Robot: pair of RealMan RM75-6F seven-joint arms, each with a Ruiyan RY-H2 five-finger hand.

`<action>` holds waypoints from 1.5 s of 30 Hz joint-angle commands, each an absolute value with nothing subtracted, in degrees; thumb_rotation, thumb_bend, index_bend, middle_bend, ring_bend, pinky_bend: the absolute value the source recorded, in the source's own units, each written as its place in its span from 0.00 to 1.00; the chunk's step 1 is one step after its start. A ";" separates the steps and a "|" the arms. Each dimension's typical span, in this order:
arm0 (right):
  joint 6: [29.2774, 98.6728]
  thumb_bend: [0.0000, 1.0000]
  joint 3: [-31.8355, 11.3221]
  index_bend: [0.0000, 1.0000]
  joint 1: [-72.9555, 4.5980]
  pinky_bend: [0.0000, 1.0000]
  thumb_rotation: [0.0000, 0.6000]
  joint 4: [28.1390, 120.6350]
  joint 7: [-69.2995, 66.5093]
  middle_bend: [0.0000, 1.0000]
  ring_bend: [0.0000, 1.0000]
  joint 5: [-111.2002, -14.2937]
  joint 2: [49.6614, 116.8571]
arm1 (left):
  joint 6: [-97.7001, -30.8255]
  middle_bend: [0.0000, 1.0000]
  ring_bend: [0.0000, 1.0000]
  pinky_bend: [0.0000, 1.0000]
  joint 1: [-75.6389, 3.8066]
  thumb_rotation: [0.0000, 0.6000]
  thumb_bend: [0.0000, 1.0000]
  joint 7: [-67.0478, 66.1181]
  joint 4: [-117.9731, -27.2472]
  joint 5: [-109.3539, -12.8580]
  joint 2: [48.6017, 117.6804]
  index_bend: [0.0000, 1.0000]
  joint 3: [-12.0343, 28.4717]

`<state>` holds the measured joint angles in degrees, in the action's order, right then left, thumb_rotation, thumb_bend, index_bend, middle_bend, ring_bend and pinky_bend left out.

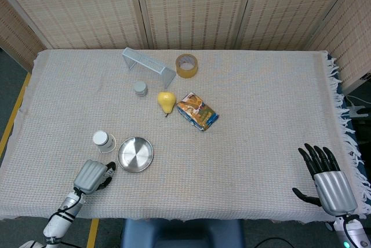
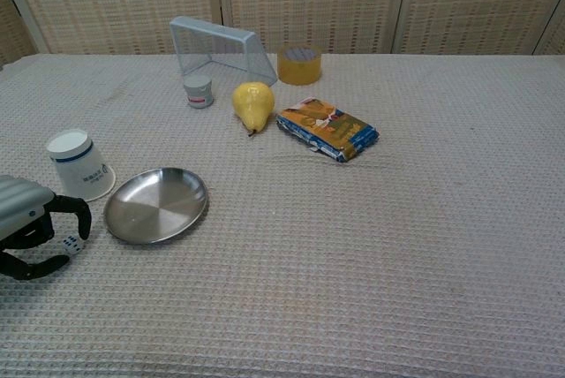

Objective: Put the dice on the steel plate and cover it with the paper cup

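Observation:
The small white dice lies on the cloth just left of the steel plate. My left hand is curled around it, one finger arching over the dice and the thumb below it. Contact is not clear, and the head view hides the dice under the hand. Behind the hand the paper cup stands upside down, close to the plate's left rim. My right hand hovers at the table's front right corner with fingers spread and nothing in it.
A yellow pear, a snack packet, a small can, a tape roll and a wire rack sit at the table's middle and back. The cloth's fringed edge runs down the right side.

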<state>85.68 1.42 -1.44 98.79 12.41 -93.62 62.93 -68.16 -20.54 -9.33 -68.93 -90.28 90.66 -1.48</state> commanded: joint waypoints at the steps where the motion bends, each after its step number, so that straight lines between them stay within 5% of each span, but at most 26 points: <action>1: 85.69 0.08 1.44 0.00 -1.43 0.00 0.78 98.80 12.32 0.00 0.00 -93.62 62.86 | -68.14 1.00 0.93 0.98 -20.69 1.00 0.35 -9.61 -68.74 -90.20 90.79 0.47 -1.44; 27: 85.28 0.08 1.91 0.00 -1.54 0.00 0.78 99.05 11.91 0.00 0.00 -94.25 62.57 | -71.86 1.00 0.95 0.99 -21.89 1.00 0.38 -11.60 -73.50 -90.61 90.86 0.55 0.43; 45: 84.33 0.08 2.11 0.00 -1.99 0.00 0.79 98.81 10.51 0.00 0.00 -94.04 61.95 | -60.62 1.00 0.95 0.99 -32.19 1.00 0.38 -19.02 -69.16 -83.15 98.65 0.54 7.71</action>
